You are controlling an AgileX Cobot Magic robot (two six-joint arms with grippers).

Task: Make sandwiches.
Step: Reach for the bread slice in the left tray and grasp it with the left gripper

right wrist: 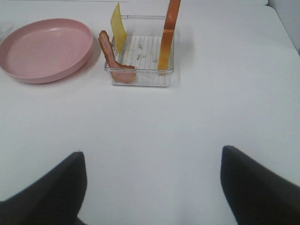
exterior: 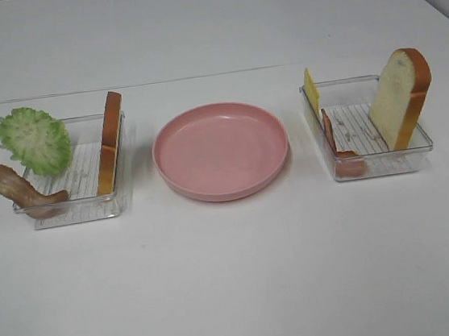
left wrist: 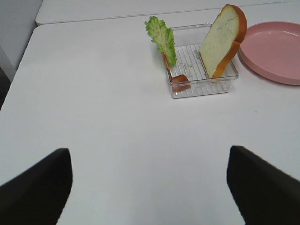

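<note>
I see the left gripper (left wrist: 147,154) and right gripper (right wrist: 152,152) over the white table (exterior: 237,280), fingers wide apart, gripping nothing. The sandwich parts are unstacked. The left tray (exterior: 82,202) holds lettuce (exterior: 35,141), a bacon strip (exterior: 24,191) and a bread slice (exterior: 110,140) on edge. The right tray (exterior: 371,169) holds cheese (exterior: 311,92), a second bacon strip (exterior: 341,155) and a second bread slice (exterior: 399,95) leaning. The pink plate (exterior: 221,148) sits between the trays, touching neither.

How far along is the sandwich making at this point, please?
Nothing is done: the pink plate is empty. Nothing is in hand: the left gripper and right gripper are open over the table. All is left: lettuce, bacon and bread sit in the left tray, cheese, other bacon and other bread in the right tray.
</note>
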